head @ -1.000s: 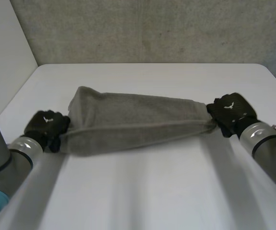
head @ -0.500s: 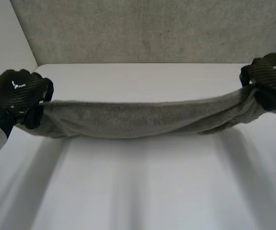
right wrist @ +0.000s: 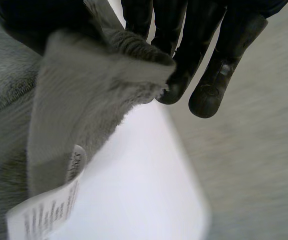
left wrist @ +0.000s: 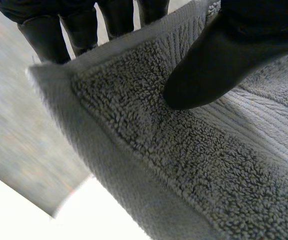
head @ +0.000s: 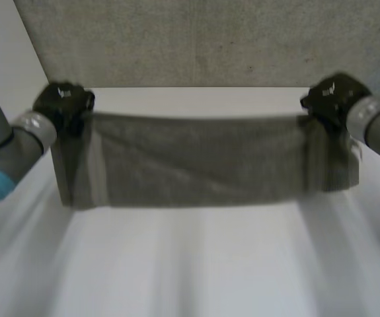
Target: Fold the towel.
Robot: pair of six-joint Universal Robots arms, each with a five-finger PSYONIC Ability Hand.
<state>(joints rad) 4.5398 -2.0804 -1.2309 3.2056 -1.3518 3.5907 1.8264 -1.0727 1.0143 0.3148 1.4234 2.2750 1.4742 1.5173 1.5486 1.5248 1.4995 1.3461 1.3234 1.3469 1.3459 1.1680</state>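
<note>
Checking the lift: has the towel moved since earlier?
Yes. The towel lifted up from the table, toward its far edge, hanging spread between left hand and right hand.

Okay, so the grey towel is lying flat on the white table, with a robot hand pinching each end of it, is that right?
Not quite. The towel is not lying flat. The head view shows it held up and hanging like a curtain over the white table. The rest is right: the left robot hand and the right robot hand each pinch one end, at an upper corner.
</note>
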